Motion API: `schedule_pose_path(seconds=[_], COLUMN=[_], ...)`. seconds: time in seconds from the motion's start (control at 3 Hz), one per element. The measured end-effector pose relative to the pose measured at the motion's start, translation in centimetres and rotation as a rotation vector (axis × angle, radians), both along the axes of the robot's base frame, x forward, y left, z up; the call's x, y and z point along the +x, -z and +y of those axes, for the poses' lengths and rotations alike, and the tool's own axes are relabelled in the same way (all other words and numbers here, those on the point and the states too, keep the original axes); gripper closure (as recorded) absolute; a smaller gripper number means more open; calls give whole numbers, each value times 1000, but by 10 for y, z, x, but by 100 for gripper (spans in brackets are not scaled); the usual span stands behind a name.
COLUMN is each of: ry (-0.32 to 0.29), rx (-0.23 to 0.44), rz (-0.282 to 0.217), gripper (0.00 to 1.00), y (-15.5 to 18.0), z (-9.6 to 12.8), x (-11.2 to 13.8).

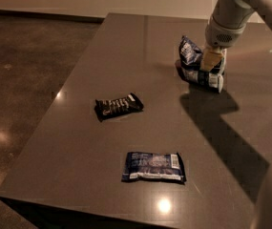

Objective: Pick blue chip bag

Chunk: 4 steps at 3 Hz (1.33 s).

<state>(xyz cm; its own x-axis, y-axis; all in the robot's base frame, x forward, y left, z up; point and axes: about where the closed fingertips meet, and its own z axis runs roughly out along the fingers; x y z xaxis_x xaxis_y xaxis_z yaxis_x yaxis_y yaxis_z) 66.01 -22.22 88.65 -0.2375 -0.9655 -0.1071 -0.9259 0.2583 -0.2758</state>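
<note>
The blue chip bag (196,66), a puffy crumpled dark-blue foil bag with white panels, sits at the far right of the dark table (140,46). My gripper (211,65) comes down from the upper right and is closing on the bag's right part, with one pale finger (210,58) in front of the foil. The other finger is hidden behind the bag. The bag's left end stands up, and its lower end rests on the table.
A small black candy bar wrapper (118,106) lies at the table's middle left. A flat blue packet with a white barcode end (153,166) lies near the front edge. My arm's shadow falls across the table's right side.
</note>
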Motion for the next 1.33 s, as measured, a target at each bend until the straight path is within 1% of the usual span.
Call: schedule_pose_path(seconds=[0.33,0.67,1.33], ry=[-19,-38,-102], rx=[18,74,201], rz=[-14,-22,-71], gripper=[96,100,100], y=[-14,-36,-105], z=[6,12,33], x=[-5,-11,-20])
